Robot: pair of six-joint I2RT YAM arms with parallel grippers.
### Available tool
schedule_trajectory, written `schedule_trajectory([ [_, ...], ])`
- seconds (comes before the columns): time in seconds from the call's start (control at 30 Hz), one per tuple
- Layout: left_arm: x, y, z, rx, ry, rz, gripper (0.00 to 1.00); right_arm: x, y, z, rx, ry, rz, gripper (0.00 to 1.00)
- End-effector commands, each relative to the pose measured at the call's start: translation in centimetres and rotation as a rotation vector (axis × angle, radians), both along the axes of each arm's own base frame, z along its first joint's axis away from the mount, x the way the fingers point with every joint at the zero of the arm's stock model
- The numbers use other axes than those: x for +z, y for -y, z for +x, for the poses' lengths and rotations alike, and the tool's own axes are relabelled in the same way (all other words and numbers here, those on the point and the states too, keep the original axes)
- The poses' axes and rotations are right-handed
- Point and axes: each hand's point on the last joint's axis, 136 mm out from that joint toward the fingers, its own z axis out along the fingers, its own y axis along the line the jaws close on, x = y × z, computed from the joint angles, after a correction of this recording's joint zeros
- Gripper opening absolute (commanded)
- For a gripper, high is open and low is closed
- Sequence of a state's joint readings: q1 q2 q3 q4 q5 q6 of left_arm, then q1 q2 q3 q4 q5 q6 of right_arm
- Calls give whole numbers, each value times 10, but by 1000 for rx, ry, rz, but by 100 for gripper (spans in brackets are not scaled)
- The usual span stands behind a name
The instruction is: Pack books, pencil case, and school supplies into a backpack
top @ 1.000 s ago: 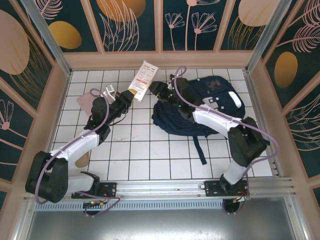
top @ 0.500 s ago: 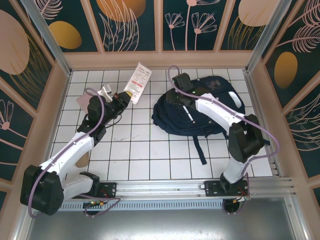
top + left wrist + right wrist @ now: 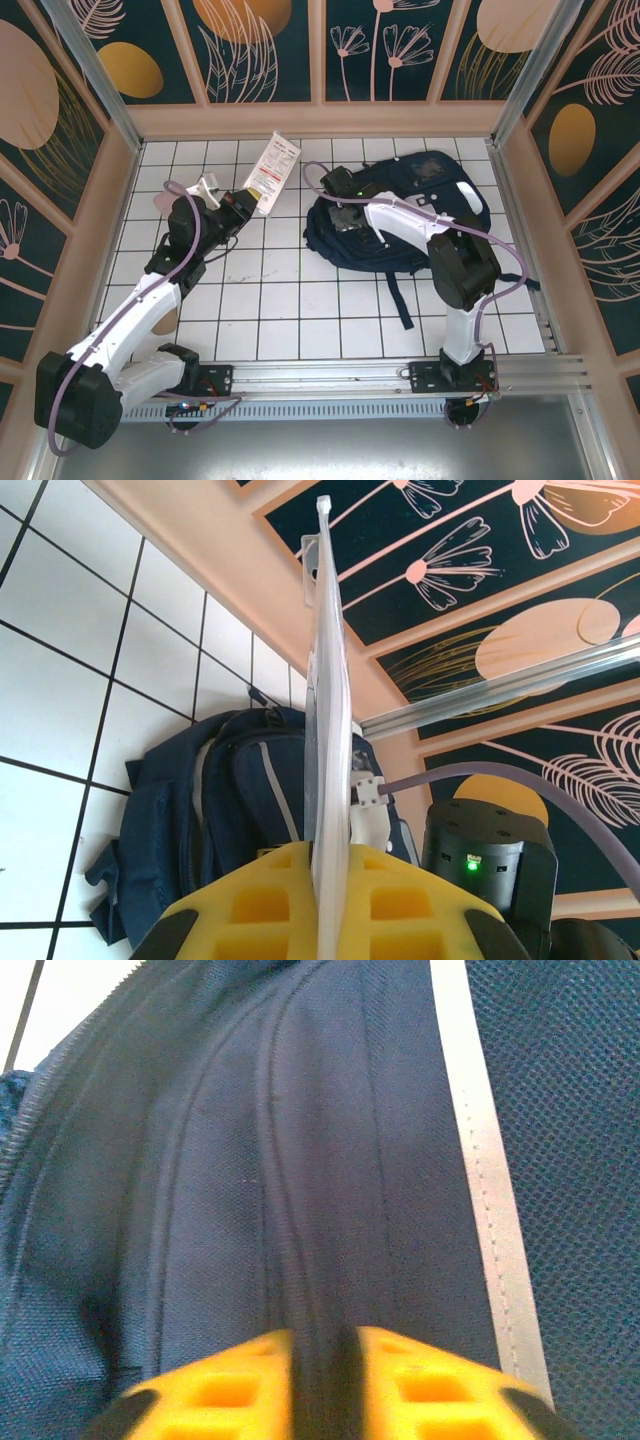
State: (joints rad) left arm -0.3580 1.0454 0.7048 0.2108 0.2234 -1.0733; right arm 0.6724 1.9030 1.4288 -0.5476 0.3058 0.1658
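Right jaws have slid left along the backpack, clenched on a fold. Left jaws grip the school supplies; best lift that fold before feeding them in.

The left arm stretches forward from its base. The left claw has its yellow pads clamped on one end of the white packet. The right arm bends sharply at the elbow and reaches leftward. The right claw is closed, pinching a fold of the backpack.

Bare tiles front and centre — backpack crowds the right.
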Motion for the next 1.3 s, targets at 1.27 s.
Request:
schedule_trajectory([
  [1.27, -64, 179, 25, -600, -64, -145, 0, 288, 36, 14, 47, 375, 720, 0],
])
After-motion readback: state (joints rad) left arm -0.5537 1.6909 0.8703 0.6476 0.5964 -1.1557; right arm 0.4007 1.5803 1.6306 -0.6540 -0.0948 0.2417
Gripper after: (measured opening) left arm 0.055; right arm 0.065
